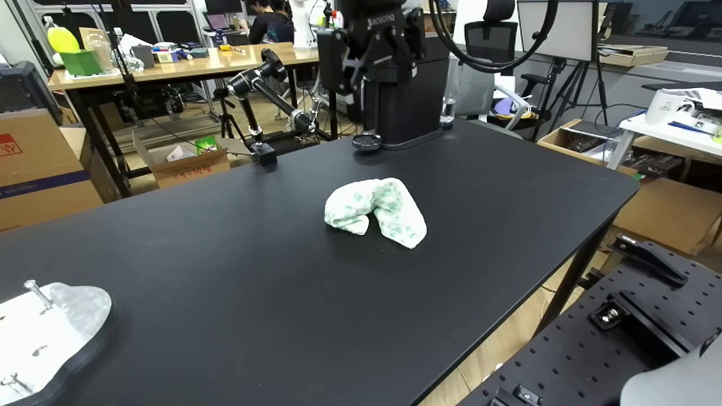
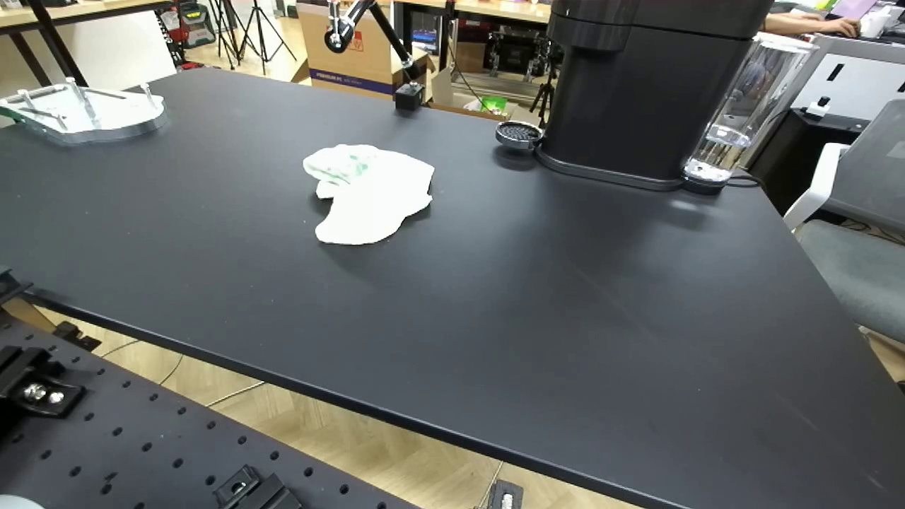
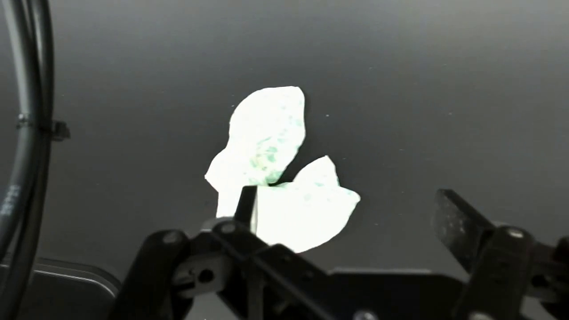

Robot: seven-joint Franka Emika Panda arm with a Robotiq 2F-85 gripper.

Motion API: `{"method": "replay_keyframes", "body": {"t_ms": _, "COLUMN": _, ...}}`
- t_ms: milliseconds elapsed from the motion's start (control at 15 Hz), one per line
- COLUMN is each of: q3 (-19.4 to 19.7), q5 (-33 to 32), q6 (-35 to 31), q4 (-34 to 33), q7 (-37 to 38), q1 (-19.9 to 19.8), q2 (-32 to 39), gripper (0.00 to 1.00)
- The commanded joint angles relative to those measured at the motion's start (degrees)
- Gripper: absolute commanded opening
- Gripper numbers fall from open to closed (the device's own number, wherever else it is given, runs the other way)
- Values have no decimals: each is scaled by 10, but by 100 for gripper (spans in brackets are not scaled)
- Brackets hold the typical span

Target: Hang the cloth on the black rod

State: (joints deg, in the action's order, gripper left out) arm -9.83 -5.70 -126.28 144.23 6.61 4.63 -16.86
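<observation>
The white cloth point(image 1: 400, 217) with green print lies crumpled and bent on the black table in both exterior views point(image 2: 375, 198). It also shows in the wrist view point(image 3: 266, 129), overexposed, partly behind one finger. A black jointed stand with slim rods point(image 1: 274, 98) is fixed at the table's edge; part of its rod shows in an exterior view point(image 2: 389, 32). It looks like the black rod. My gripper point(image 3: 346, 193) is open and empty, its fingers wide apart above the table. In an exterior view the gripper point(image 1: 366, 73) is high above and behind the cloth.
A tall black machine point(image 2: 636, 106) with a small round tray point(image 2: 520, 134) and a clear water tank point(image 2: 721, 141) stands on the table point(image 1: 254, 270). A pale plate with metal pegs point(image 1: 73, 316) lies at another side. A perforated black base point(image 1: 609, 304) adjoins the table's edge.
</observation>
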Motion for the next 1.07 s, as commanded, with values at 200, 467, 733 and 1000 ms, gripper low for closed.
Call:
{"method": "replay_keyframes", "body": {"t_ms": 200, "q3": 23, "q5": -63, "q6": -74, "q4": 31, "q7": 3, "q1": -26, "q2": 30, "gripper": 100}}
{"method": "replay_keyframes", "body": {"t_ms": 467, "q3": 24, "q5": -72, "q6": -94, "q4": 32, "q7": 16, "q1": -29, "q2": 42, "gripper": 100}}
{"method": "replay_keyframes", "body": {"t_ms": 733, "q3": 44, "q5": -89, "q6": -148, "q4": 32, "q7": 14, "q1": -49, "q2": 115, "gripper": 100}}
{"method": "replay_keyframes", "body": {"t_ms": 1000, "q3": 65, "q5": -111, "q6": -207, "q4": 22, "q7": 14, "q1": -53, "q2": 194, "gripper": 100}}
